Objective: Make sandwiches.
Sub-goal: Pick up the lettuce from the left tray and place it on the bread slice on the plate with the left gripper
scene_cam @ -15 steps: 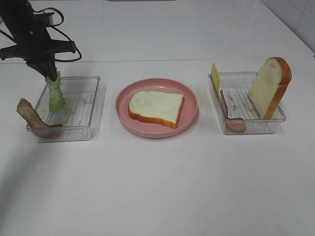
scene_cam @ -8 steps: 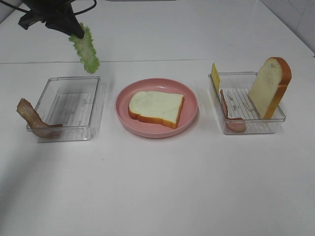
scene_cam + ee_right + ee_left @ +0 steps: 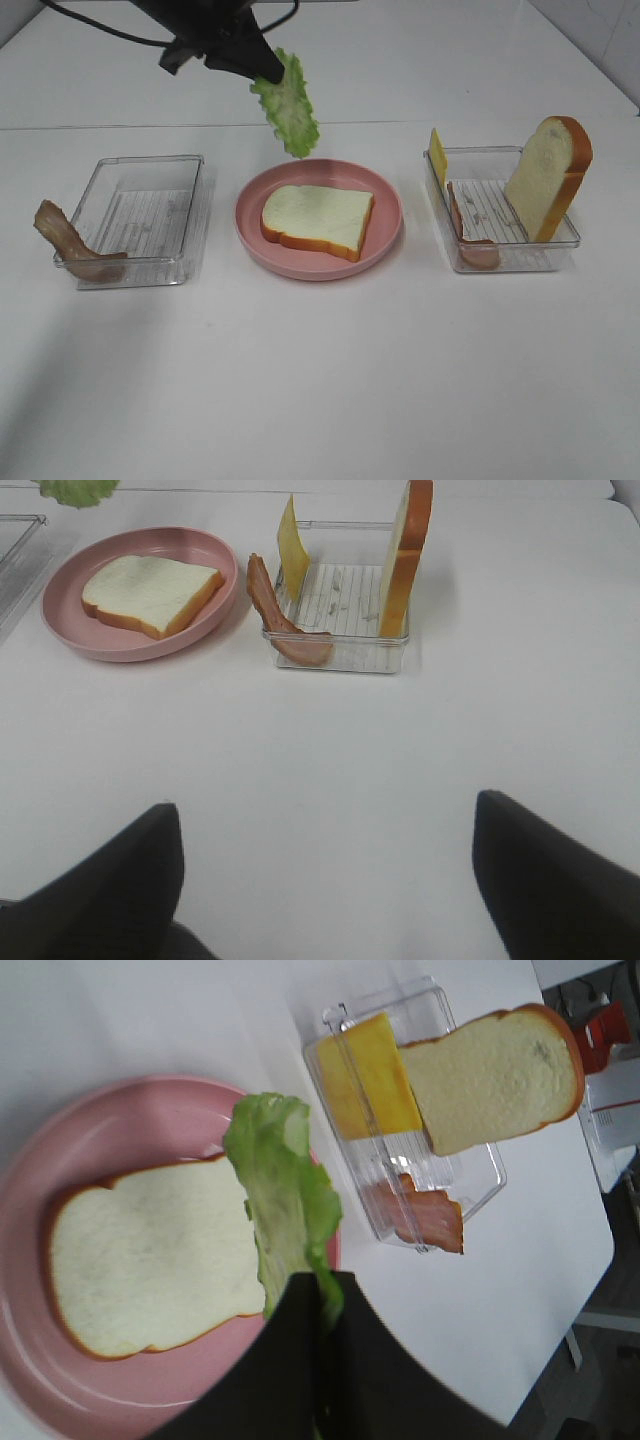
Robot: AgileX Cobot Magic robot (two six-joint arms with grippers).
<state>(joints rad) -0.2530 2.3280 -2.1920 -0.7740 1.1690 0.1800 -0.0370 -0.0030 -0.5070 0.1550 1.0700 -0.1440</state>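
My left gripper (image 3: 268,72) hangs above the far rim of the pink plate (image 3: 250,215), shut on the top of a frilly green lettuce leaf (image 3: 289,108) that dangles over it. One white bread slice (image 3: 318,220) lies flat on the plate. The left wrist view has the lettuce (image 3: 285,1190) hanging over that bread (image 3: 150,1260). In the right wrist view my right gripper (image 3: 320,880) stands open and holds nothing, high over the near table, with its dark fingers (image 3: 110,880) wide apart. It is out of the high view.
A clear tray (image 3: 190,200) on the left has a brown bacon strip (image 3: 70,245) draped over its near corner. The right tray (image 3: 515,262) holds an upright bread slice (image 3: 548,175), a yellow cheese square (image 3: 437,155) and a pink ham slice (image 3: 470,240).
My left gripper lifted the lettuce out of the left tray and carried it right, from above the tray to above the plate's far rim. Nothing else moved.
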